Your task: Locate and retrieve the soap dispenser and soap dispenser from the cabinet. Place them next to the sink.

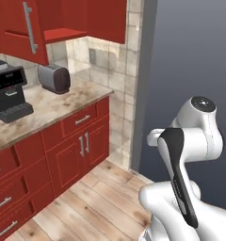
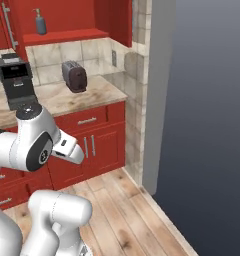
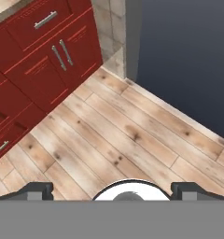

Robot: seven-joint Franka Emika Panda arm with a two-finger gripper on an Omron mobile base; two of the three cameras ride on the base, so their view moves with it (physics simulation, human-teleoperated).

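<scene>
The work stands at its first step, locating, and no bottle is in hand: the claw (image 3: 112, 190) looks down over bare wooden floor (image 3: 128, 135), its two dark tips set wide apart at the bottom corners of the hand view with nothing between them. High above it and well off across the floor, the cabinet (image 2: 67, 20) stands open on the wall, its flat red door (image 1: 18, 28) with the long grey bar handle (image 1: 29, 27) swung out. On the red shelf (image 2: 67, 36) inside stands one soap dispenser (image 2: 40, 22), a grey pump bottle, upright and alone so far as can be made out; the second bottle cannot be found in these pictures, and which of the two this one is stays too small to tell. Beneath the shelf, on the counter (image 1: 49, 106), sit a toaster (image 1: 54, 78) and a coffee machine (image 1: 9, 92); the red base units (image 3: 44, 51) lie ahead of the claw, low and near. The next move, I judge, calls for driving the base closer, raising the folded arm well up, and turning the claw from downward to level so it can reach over the appliances to the bottle
</scene>
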